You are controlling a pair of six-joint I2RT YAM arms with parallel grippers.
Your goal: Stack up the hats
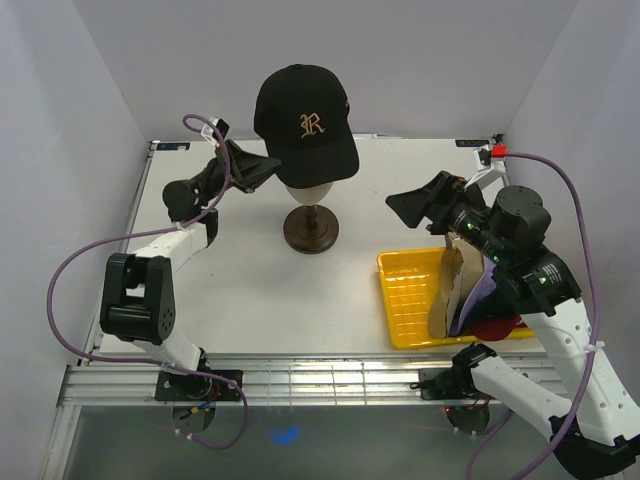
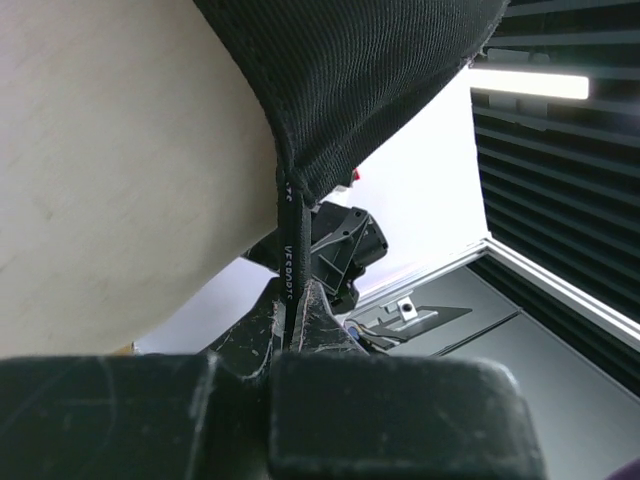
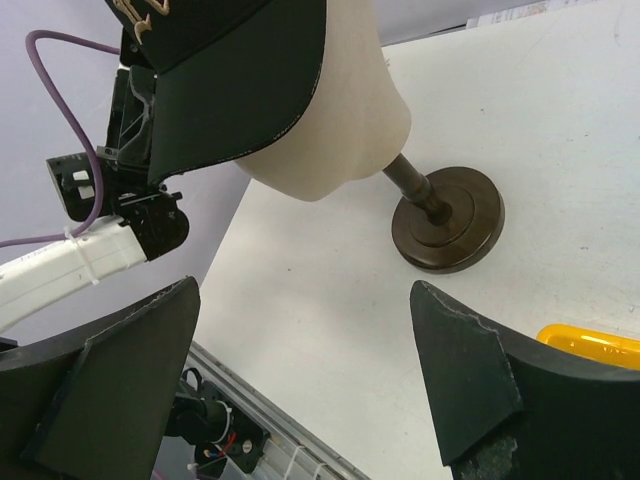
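The black cap with a gold R (image 1: 305, 120) sits on the beige mannequin head (image 1: 308, 188). My left gripper (image 1: 258, 167) is shut on the cap's edge by the brim at the head's left side. In the left wrist view the left gripper (image 2: 292, 300) pinches a thin black strap hanging from the cap (image 2: 350, 70). My right gripper (image 1: 405, 208) is open and empty, held in the air right of the stand. A tan cap (image 1: 447, 285), a lavender cap (image 1: 482, 285) and a red cap (image 1: 495, 327) stand in the yellow tray (image 1: 405, 300). The black NY cap is hidden.
The mannequin's dark wooden stand (image 1: 311, 229) is at the table's middle; it also shows in the right wrist view (image 3: 450, 220), with the head (image 3: 340, 130) above it. The tray's corner (image 3: 590, 345) shows at that view's right edge. White walls close in the table.
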